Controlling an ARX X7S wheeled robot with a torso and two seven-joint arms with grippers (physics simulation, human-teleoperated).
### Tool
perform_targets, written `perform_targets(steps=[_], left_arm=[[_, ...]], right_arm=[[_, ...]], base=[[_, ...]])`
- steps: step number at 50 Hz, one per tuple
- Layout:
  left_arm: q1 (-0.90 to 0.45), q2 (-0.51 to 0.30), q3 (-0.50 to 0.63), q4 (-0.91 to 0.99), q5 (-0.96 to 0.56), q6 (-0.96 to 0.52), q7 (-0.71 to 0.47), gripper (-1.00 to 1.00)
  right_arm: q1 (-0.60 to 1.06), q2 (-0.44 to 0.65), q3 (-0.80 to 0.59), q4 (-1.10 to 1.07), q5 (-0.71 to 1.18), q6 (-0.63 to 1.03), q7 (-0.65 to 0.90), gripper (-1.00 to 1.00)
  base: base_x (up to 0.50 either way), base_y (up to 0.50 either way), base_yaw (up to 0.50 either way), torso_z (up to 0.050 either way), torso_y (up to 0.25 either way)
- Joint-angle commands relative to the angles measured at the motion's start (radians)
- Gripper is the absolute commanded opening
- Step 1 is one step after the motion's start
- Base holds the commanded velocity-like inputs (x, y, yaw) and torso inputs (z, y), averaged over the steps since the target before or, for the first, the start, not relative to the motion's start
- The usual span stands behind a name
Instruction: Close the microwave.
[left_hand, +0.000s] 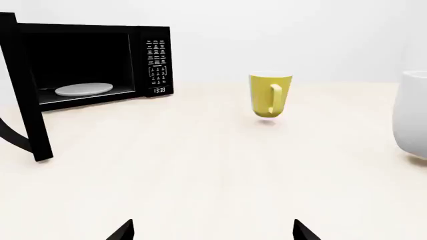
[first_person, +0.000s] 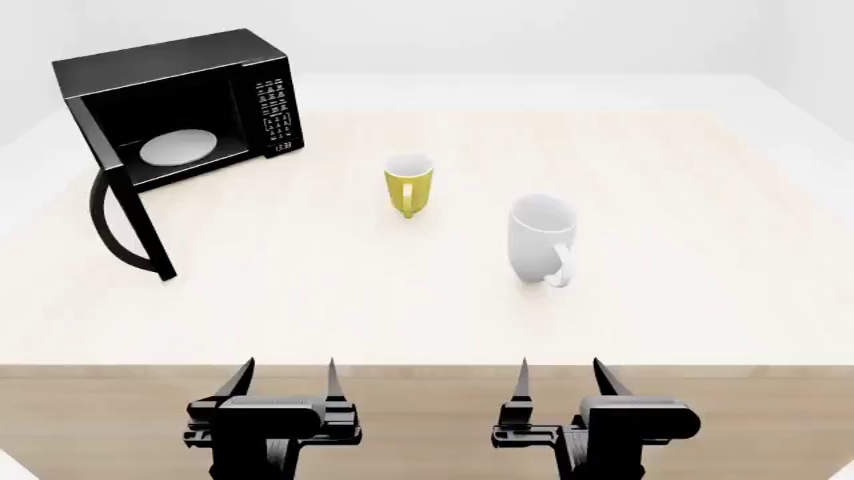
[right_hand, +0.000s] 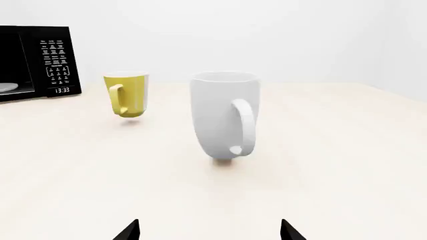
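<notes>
The microwave (first_person: 187, 100) sits far-left on the surface (first_person: 441, 300), door (first_person: 127, 215) swung wide; rigid, hinged, glossy, best pushed on its outer face. Both the left end effector (first_person: 284, 378) and the right end effector (first_person: 561, 375) gape empty

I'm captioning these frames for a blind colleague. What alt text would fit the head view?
A black microwave stands at the far left of a pale table, door swung wide open, white plate inside. A yellow mug and a white mug stand upright mid-table; the left gripper and right gripper wait open at the near edge.
</notes>
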Motion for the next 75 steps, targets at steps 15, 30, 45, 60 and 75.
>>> perform_targets(steps=[15,30,45,60,75], left_arm=[[0.0,-0.052,0.062,0.012,-0.061,-0.013,-0.058,1.0],[0.041,-0.087,0.087,0.146,-0.05,-0.09,-0.11,1.0],[0.096,-0.125,0.081,0.358,-0.088,-0.214,-0.132,1.0],[0.137,-0.156,0.067,0.485,-0.111,-0.268,-0.155,1.0],[0.151,-0.17,0.07,0.526,-0.132,-0.274,-0.165,1.0]], right_arm=[[-0.002,0.056,-0.065,-0.033,0.039,0.02,0.064,1.0],[-0.036,0.088,-0.081,-0.166,0.05,0.102,0.103,1.0],[-0.102,0.125,-0.085,-0.405,0.084,0.232,0.127,1.0],[-0.14,0.13,-0.086,-0.532,0.024,0.283,0.222,1.0],[-0.184,0.179,-0.097,-0.589,0.13,0.277,0.139,1.0]], base=[[0.0,0.0,0.0,0.0,0.0],[0.0,0.0,0.0,0.0,0.0],[0.0,0.0,0.0,0.0,0.0],[0.0,0.0,0.0,0.0,0.0],[0.0,0.17,0.0,0.0,0.0]])
